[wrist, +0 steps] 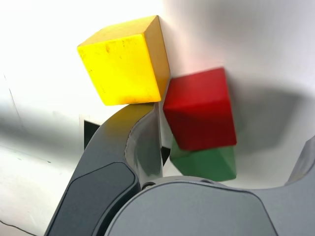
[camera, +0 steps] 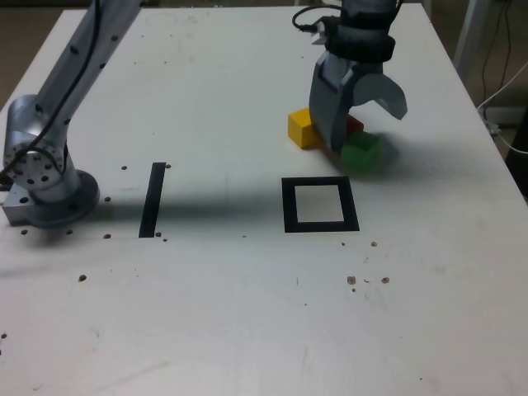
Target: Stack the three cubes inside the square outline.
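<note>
We are at the first pick: our grey gripper (camera: 360, 124) hangs with its jaws spread apart over the three cubes, which sit clustered behind the empty black tape square outline (camera: 320, 205). The small red block (wrist: 201, 109) lies between the jaws, the yellow block (wrist: 124, 60) outside one finger, the green block (wrist: 209, 161) touching the red. Next we likely need to descend without nudging the neighbours.

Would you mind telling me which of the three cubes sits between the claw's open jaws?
The red cube; the yellow cube lies outside one jaw, and the green cube sits beside the red.
</note>
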Controlling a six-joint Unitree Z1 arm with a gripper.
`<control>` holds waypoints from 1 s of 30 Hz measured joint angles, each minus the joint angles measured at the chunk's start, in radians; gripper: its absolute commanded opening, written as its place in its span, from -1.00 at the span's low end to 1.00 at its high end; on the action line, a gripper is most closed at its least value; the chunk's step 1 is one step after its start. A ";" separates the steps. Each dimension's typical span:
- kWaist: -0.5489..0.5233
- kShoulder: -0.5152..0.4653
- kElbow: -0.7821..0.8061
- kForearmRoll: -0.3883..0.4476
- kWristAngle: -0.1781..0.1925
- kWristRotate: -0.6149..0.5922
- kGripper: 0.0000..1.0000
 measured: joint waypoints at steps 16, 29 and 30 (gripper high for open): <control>0.035 0.063 -0.046 0.000 0.000 0.018 0.69; 0.055 0.081 -0.063 0.005 -0.003 0.018 -0.51; 0.055 0.081 -0.066 0.005 0.000 0.018 -0.54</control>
